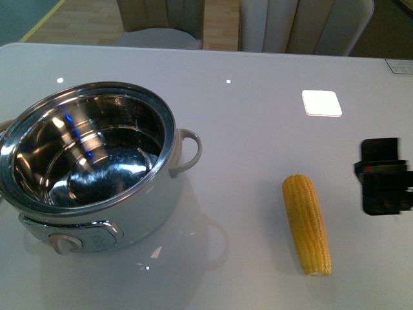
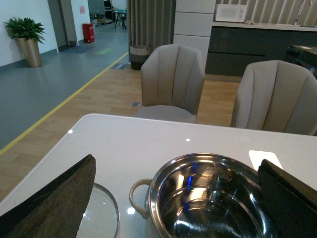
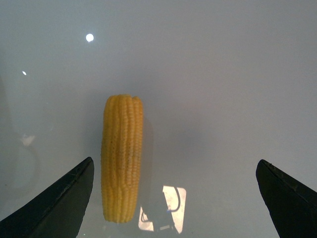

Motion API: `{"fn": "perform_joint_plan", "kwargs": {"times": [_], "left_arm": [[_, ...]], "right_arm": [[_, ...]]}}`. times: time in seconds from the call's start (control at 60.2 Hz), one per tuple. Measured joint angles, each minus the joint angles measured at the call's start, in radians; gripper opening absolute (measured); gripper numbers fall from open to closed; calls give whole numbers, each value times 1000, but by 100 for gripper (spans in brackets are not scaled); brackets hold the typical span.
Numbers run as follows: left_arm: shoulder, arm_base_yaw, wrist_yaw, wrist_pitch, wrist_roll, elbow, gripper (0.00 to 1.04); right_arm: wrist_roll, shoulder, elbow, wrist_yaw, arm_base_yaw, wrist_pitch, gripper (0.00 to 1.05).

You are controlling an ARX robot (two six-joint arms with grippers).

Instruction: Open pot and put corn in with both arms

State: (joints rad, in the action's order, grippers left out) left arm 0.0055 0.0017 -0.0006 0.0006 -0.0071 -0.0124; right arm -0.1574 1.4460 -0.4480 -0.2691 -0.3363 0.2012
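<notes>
Pot (image 1: 97, 194) upright, uncovered, shiny steel inside; glass lid (image 2: 101, 213) flat beside it. Yellow corn (image 1: 307, 223) lies flat, well apart, right side.

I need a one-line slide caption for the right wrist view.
Open right gripper faces the corn lying on the white table.

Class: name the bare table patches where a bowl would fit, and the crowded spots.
Free: the table between the pot and the corn; also the far strip behind both. Crowded: the left, where pot and glass lid sit close; and right of the corn, near the right gripper.
</notes>
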Motion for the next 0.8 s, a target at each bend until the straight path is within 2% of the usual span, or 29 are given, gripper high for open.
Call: {"fn": "perform_joint_plan", "kwargs": {"times": [0.183, 0.282, 0.581, 0.73, 0.797], "left_arm": [[0, 0, 0, 0, 0, 0, 98], [0, 0, 0, 0, 0, 0, 98], [0, 0, 0, 0, 0, 0, 98], [0, 0, 0, 0, 0, 0, 98], [0, 0, 0, 0, 0, 0, 98]], "right_arm": [[0, 327, -129, 26, -16, 146, 96], [-8, 459, -190, 45, -23, 167, 96], [-44, 748, -382, 65, -53, 94, 96], [-46, 797, -397, 55, -60, 51, 96], [-45, 803, -397, 58, -64, 36, 89]]}}
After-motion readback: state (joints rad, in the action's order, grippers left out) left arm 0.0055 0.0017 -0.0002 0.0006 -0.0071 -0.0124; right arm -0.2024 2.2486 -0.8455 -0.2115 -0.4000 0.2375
